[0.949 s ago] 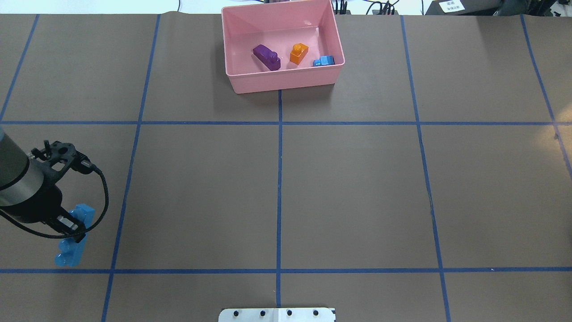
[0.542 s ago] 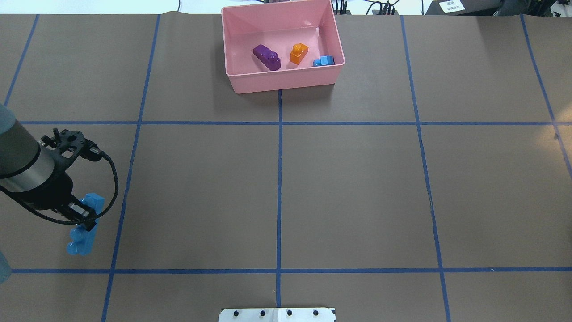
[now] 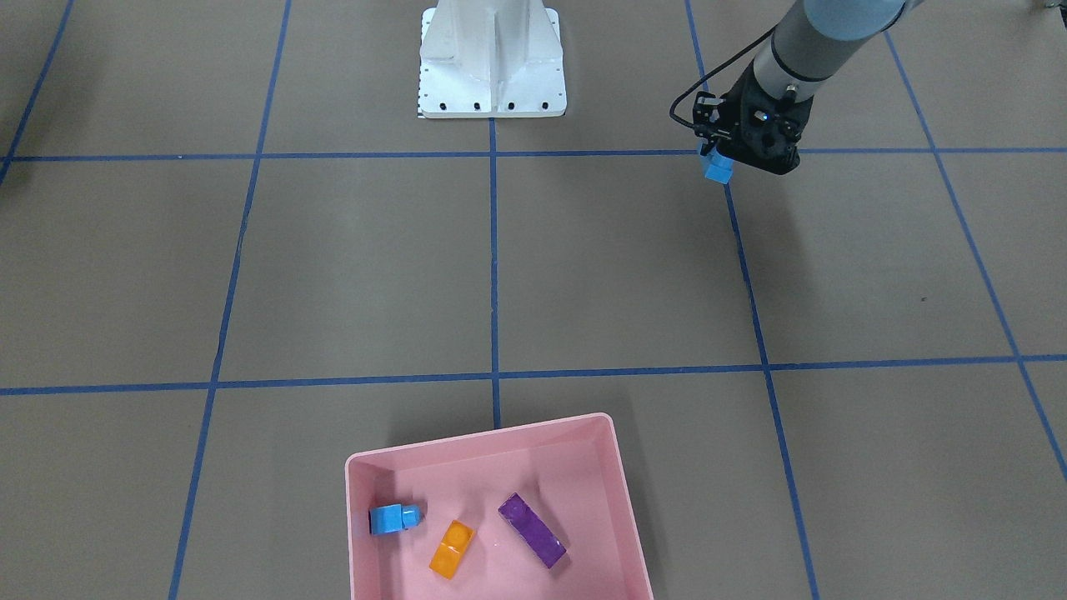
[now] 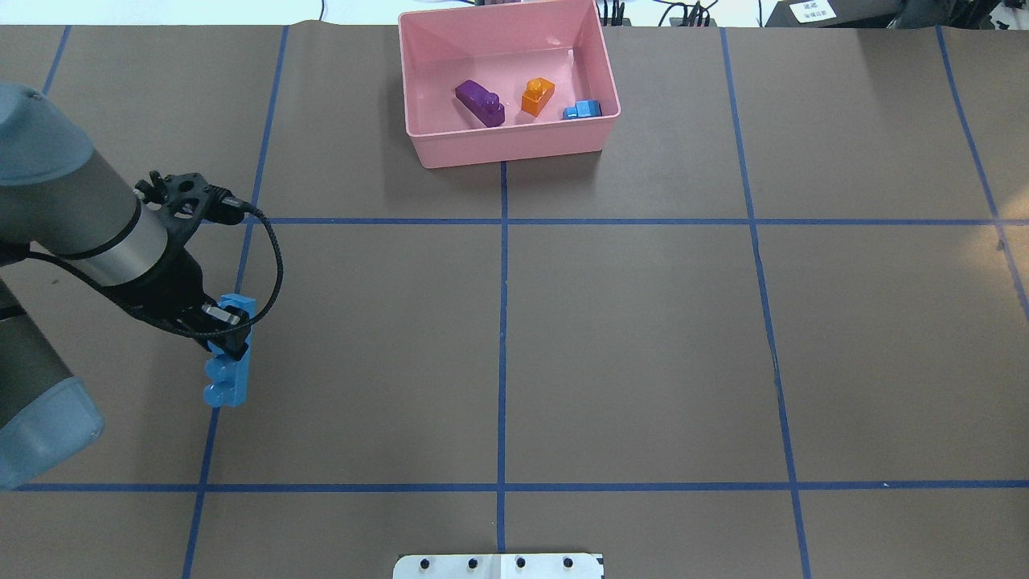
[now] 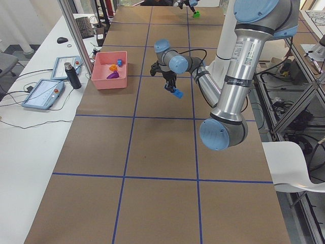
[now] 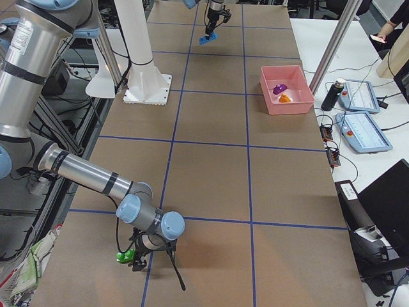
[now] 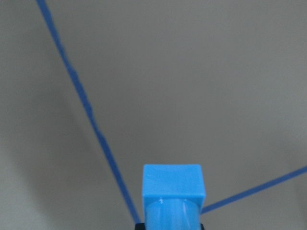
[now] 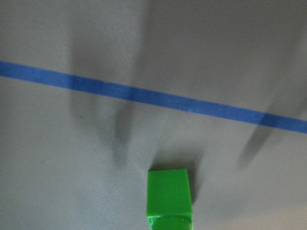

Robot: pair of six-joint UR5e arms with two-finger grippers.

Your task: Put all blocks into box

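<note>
Off the overhead view, exterior right shows the green block (image 6: 123, 257).

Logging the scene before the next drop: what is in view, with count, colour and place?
shallow pink plastic box: one, pink, table's far edge.
long purple studded brick: one, purple, in the box.
orange studded brick: one, orange, in the box.
small blue studded brick: one, blue, in the box.
long blue four-stud brick: one, blue, held off the table.
small green brick: one, green, table's right end.
white metal robot base: one, white, table edge.
left gripper: one, black, shut on the long blue four-stud brick.
right gripper: one, black, beside the small green brick; open.
</note>
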